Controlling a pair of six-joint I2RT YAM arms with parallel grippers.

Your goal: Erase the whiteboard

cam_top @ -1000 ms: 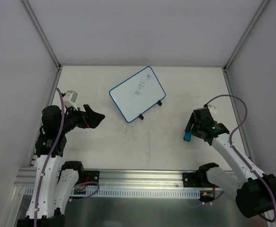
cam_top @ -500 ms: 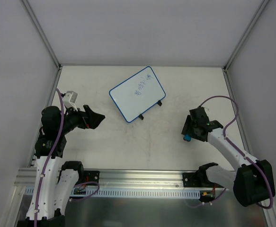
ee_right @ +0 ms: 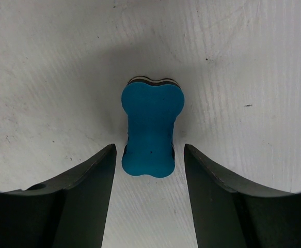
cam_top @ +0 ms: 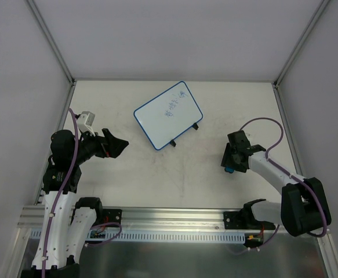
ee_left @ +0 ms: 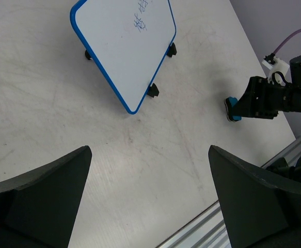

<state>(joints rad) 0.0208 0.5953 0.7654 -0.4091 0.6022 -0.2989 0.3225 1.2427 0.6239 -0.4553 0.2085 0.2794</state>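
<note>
moved: right gripper (ee_right: 149, 150) now astride small blue bone-shaped foam eraser (ee_right: 150, 126)
pincers: we see both, left gripper (ee_left: 150, 155) included, apart
risk: uneven closing could flick eraser

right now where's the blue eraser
In the top view the blue eraser lies on the right side of the table, between the open fingers of the right gripper; the whiteboard sits further back, to its left.
</note>
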